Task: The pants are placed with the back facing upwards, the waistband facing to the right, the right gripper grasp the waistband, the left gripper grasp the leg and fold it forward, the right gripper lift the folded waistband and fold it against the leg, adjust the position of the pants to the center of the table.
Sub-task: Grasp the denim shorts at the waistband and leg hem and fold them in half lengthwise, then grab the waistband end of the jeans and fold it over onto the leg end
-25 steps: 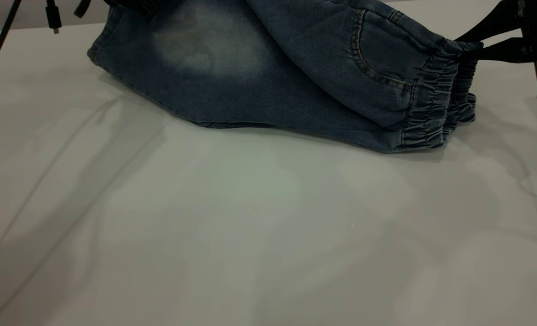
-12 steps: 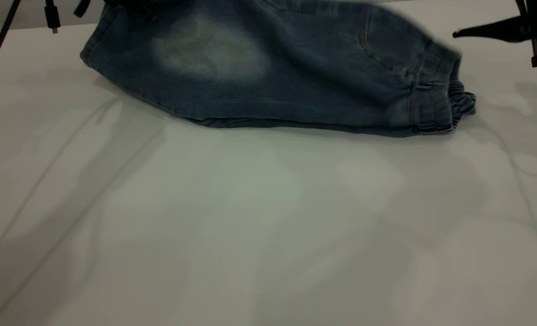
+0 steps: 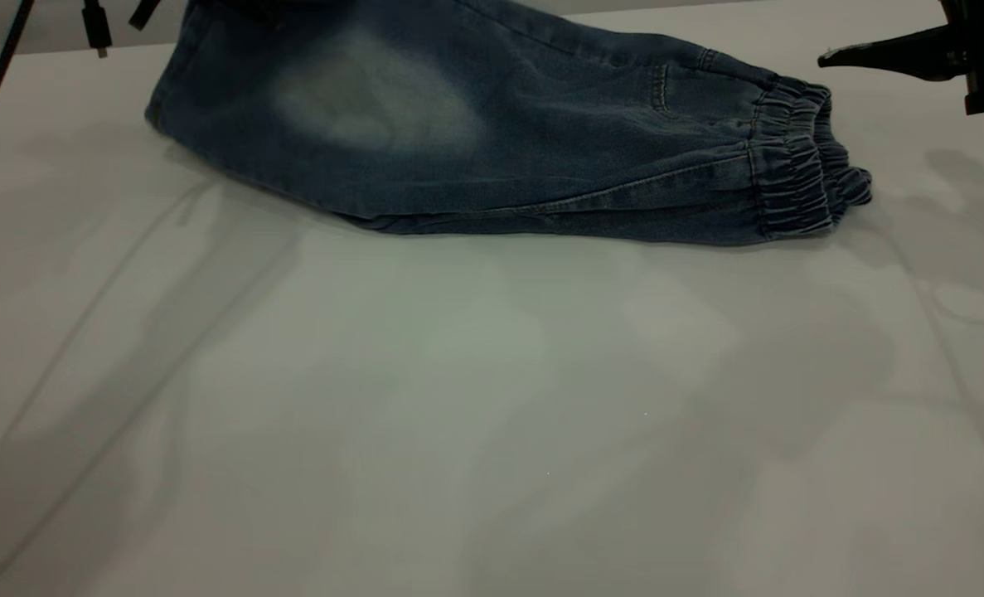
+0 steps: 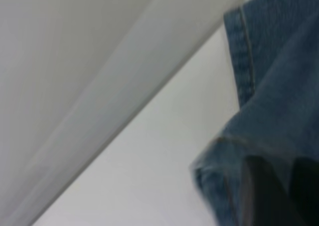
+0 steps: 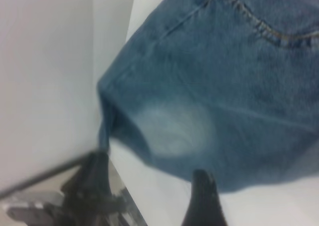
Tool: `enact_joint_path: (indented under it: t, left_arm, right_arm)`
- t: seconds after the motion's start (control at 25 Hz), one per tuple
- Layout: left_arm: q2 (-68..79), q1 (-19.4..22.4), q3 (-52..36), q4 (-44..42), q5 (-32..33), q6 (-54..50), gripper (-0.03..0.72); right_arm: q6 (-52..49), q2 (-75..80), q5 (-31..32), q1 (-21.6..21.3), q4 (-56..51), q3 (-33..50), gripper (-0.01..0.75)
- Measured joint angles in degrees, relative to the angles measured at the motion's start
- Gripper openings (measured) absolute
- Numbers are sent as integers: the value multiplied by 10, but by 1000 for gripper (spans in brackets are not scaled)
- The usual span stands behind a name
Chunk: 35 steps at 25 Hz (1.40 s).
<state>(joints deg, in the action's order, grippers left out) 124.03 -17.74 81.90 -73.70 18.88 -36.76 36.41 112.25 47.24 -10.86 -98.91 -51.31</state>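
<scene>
pants (image 3: 492, 149): blue denim cloth, soft and matt, with a pale faded patch worn into it
waistband (image 3: 798, 166): same blue cloth, bunched into many small stretchy ridges
seams: thick thread stitched in raised lines along the cloth
table (image 3: 458, 414): white top, smooth and flat, with a dull shine
right gripper (image 3: 881, 56): black, hard and smooth, like matt plastic

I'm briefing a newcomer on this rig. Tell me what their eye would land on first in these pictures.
The folded blue denim pants dominate, lying along the far edge of the white table, with a pale faded patch and a gathered elastic waistband at the right end. The black right gripper hangs in the air just beyond that waistband, holding nothing.
</scene>
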Motion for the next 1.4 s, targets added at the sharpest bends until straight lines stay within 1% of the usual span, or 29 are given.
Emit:
enact_joint_path:
  t: [0.04,0.12,0.24,0.28,0.36,0.48,0.6,0.68,0.88,1.12,1.24,1.32,1.4]
  left_arm:
    - [0,0,0,-17,-2,-18,232]
    - [0,0,0,-50,-1,-54,335]
    - [0,0,0,-106,22,-105,456]
    - [0,0,0,-117,33,-118,482]
    - [-1,-1,0,-130,47,-145,505]
    - [-2,-2,0,-122,39,-152,505]
    - [-2,-2,0,-91,23,-152,486]
    - [-2,-2,0,-74,20,-152,469]
    - [-2,-2,0,-58,14,-151,457]
    - [-2,-3,0,-56,13,-151,456]
    - [-2,-3,0,-55,13,-151,456]
    - [-2,-3,0,-55,12,-151,456]
    - [-2,-3,0,-55,12,-151,455]
  right_arm:
    - [-1,0,4,0,12,0,449]
    - [-1,0,7,0,32,0,449]
    - [-6,0,6,1,73,1,451]
    - [-14,0,6,1,89,1,451]
    - [-26,0,1,1,122,1,451]
    - [-32,0,-13,1,161,1,451]
    - [-29,4,-28,1,182,1,451]
    - [-24,14,-23,1,182,1,451]
    - [32,38,8,7,193,1,451]
    - [111,40,-10,11,204,1,451]
    - [122,40,-17,12,193,1,451]
    - [123,42,-21,12,193,1,465]
    - [130,53,-21,12,193,0,502]
